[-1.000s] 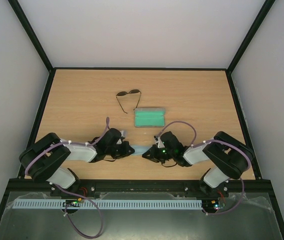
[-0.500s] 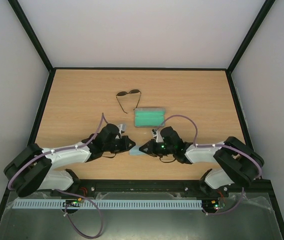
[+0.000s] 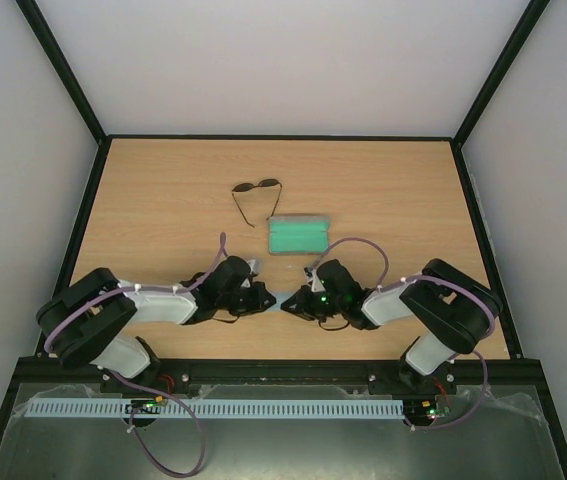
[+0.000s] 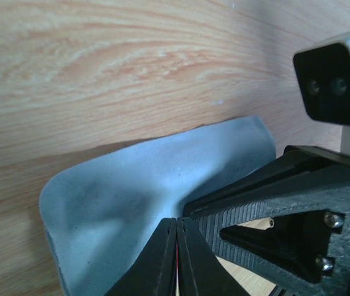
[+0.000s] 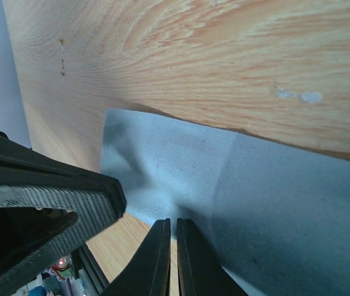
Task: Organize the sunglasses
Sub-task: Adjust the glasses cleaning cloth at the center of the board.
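The sunglasses [image 3: 256, 190] lie on the far middle of the table with their temple arms spread, far from both grippers. The grey case [image 3: 298, 236] lies open next to them, its green lining up. A light blue cloth [image 3: 276, 301] lies at the near middle between the grippers. My left gripper [image 3: 264, 297] is shut on the cloth's edge [image 4: 144, 185]. My right gripper [image 3: 289, 301] is shut on the cloth [image 5: 224, 179] from the other side. The two grippers almost touch; the right gripper's fingers [image 4: 267, 197] fill the left wrist view's right side.
A black frame [image 3: 88, 215] borders the wooden table [image 3: 163, 220], with white walls on three sides. Both arms are folded low along the near edge. The left gripper's finger [image 5: 45, 197] shows at the left of the right wrist view.
Both arms stretched out and then folded back. The two grippers have come closer together at the cloth. Sunglasses and case have not moved.
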Motion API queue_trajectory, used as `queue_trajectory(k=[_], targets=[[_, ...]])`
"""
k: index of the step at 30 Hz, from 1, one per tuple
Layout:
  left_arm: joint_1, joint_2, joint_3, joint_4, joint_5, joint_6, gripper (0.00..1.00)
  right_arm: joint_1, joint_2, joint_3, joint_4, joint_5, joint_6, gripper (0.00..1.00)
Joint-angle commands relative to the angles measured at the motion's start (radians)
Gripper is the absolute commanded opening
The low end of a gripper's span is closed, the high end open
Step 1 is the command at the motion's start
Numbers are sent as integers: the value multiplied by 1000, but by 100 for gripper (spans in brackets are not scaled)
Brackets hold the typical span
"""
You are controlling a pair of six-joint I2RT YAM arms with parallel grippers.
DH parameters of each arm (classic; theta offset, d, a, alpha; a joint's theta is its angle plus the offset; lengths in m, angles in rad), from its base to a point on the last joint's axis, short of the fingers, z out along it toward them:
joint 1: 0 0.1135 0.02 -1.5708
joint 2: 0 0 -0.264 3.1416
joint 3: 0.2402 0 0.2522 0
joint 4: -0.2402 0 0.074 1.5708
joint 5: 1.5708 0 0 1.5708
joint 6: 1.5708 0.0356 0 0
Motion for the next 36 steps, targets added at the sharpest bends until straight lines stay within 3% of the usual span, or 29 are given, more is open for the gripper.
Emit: queue_trajectory(k=[1,13,28,33,36], targets=[[-28,26,-26,51,-17,-15,3,3,-5,-34,29,39,6,6],[-39,46,-94,37,-65,-18,2,-17,-88,-81,-38,66,-18,6],[-39,16,-89,-2,-82,-2,2,-236,-350,-181,-315,69,-146,7],[-40,-44,-68,-73,-97,7,9,-259,-418,-187,-401,79,-174,8],[-40,-109,-45,-138,-109,16,19,-259,-472,-176,-445,89,-176,8]])
